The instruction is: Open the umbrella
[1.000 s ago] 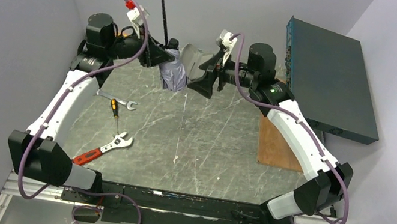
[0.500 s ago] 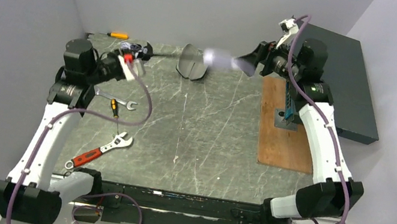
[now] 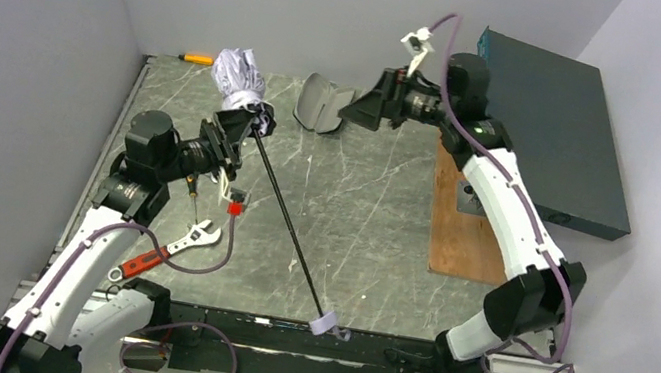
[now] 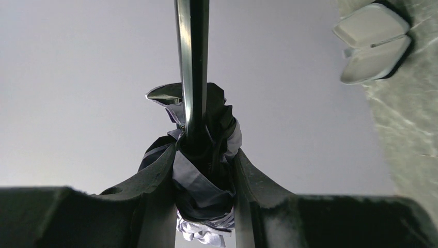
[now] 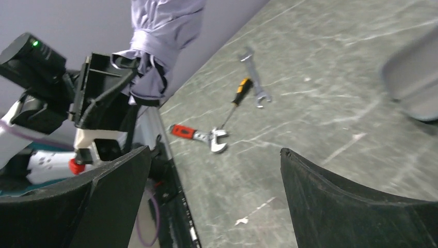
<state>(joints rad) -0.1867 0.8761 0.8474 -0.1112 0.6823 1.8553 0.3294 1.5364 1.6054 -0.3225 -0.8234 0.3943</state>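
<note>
Top external view puts the whole question along one diagonal line. The compact folding umbrella with its white-outside canopy (image 3: 283, 204) is held clear of the grey marbled table (image 3: 379, 235). Its long axis slants from far left to the near middle. The crumpled pale canopy bundle (image 3: 238, 75) is the high, far end. The thin black shaft (image 3: 297, 242) runs down from it towards the arm bases. The small pale handle (image 3: 327, 325) ends up at the table's near edge, roughly between the two bases; whether it rests there or hangs just above cannot be told.

The left pincer (image 3: 254, 125) is pinching the umbrella where the gathered cloth meets the shaft. In the left wrist view, dark folds are squeezed between both fingers and the shaft runs up out of the view, towards the camera.

The right pincer (image 3: 359, 110) is spread wide and holds nothing. It sits at the far side, just beside a grey shell-shaped case (image 3: 320, 104). From there the canopy end lies to its left and fairly near, while the handle is well apart, back towards the bases.

Judged from this, the free right arm would have to reach left to take the shaft beside the left pincer, so that the canopy can be slid open against it.
</note>
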